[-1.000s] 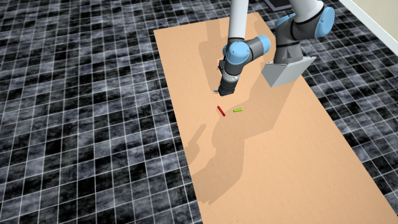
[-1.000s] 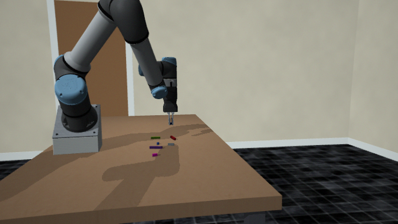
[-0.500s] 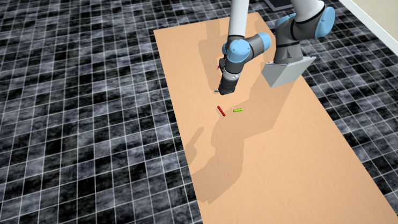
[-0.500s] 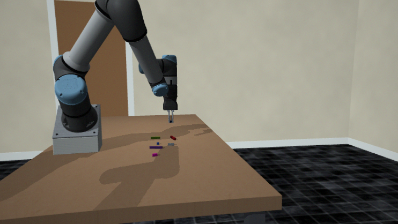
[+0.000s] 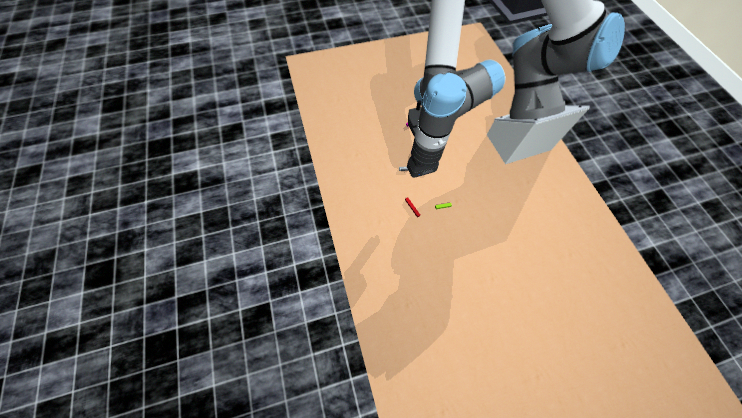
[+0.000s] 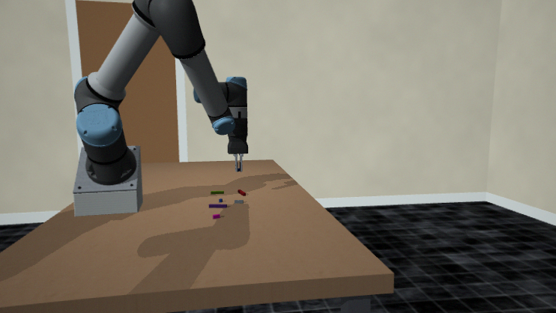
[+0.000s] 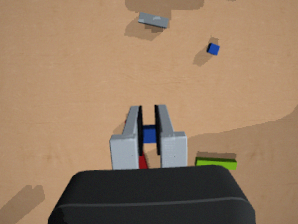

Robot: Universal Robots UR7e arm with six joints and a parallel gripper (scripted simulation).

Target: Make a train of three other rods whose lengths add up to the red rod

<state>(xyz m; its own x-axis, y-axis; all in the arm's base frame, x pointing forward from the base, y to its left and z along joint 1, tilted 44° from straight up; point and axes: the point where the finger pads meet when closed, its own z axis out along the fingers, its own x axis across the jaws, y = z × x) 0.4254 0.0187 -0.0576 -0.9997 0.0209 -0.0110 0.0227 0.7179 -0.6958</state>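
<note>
Gripper [image 7: 149,137], raised above the table [image 6: 311,248], was clenched on a blue rod [image 7: 150,136], a tiny stiff light block that probably needed a centred pinch to avoid twisting.

Bench [image 5: 519,311]: matt, smooth, tan like unvarnished wood. Rods, e.g. red rod [image 5: 412,206] and lime rod [image 5: 442,206]: plain matt colour, plastic-like, no sheen. Tool [image 7: 149,137]: dull grey fingers on matt black body; floor [image 5: 129,207]: dark mottled tile, pale grout.
</note>
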